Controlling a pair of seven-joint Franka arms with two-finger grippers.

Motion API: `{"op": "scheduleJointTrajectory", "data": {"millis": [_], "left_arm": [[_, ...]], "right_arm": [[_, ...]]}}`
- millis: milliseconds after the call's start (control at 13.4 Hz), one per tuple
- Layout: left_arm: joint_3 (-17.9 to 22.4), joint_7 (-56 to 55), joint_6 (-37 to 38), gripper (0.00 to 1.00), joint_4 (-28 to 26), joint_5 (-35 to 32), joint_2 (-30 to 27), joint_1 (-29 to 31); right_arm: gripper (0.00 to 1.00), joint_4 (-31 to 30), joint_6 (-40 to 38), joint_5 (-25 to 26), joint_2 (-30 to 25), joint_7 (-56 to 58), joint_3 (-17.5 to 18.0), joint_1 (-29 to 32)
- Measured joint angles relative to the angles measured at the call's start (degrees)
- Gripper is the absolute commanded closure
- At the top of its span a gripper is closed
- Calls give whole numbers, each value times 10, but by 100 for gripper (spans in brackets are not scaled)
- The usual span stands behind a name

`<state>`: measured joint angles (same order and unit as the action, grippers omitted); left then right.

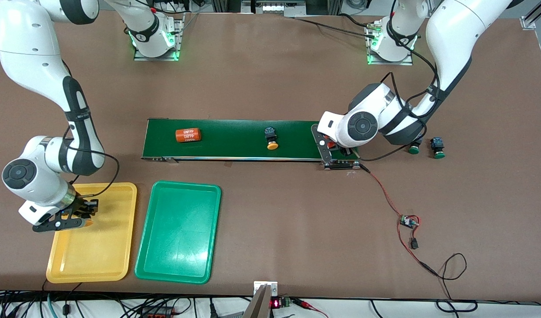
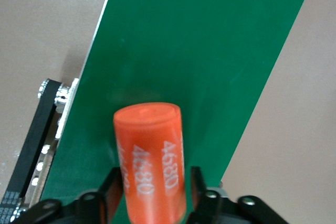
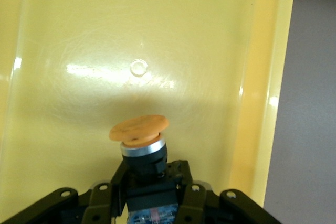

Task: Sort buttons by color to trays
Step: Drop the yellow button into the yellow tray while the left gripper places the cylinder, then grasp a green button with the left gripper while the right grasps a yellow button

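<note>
"4680" is printed on the orange cylinder (image 2: 149,163), loosely flanked by the left end effector (image 2: 151,192) on the conveyor belt (image 1: 235,139); a yellow-capped button (image 3: 139,129) is gripped by the right end effector (image 3: 152,195) over the yellow tray (image 1: 107,247).

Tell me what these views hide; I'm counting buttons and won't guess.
- Front view: the left gripper with the orange cylinder, over the belt, hidden under that arm's wrist.
- Front view: one green button, half covered by the left arm.
- Front view: the yellow-capped button in the right gripper over the yellow tray, masked by that gripper.
- Left wrist view: the cylinder's lower end, cut off by the picture's edge.
</note>
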<state>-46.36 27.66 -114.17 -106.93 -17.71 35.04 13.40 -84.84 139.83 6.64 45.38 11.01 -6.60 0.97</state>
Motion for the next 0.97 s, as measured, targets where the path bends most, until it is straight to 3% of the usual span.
{"op": "scheduleJointTrajectory", "data": {"millis": [75,149,224,523,672,971], "left_arm": [[0,9,0,0,0,0,-2,1],[0,12,4,0,2,0,-6,3],[1,12,13,0,6,0,-13,7],[16,10,75,0,47,0,-52,48],[69,9,80,0,60,0,-62,61],[188,-32,80,0,67,12,-66,62]], "right_arm": [[35,1,6,0,2,2,0,1],[5,1,12,0,2,5,0,1],[0,1,15,0,2,6,0,1],[0,7,17,0,1,8,0,1],[0,7,-1,-5,-5,8,1,-1],[0,5,-136,-36,-66,5,12,-36]]}}
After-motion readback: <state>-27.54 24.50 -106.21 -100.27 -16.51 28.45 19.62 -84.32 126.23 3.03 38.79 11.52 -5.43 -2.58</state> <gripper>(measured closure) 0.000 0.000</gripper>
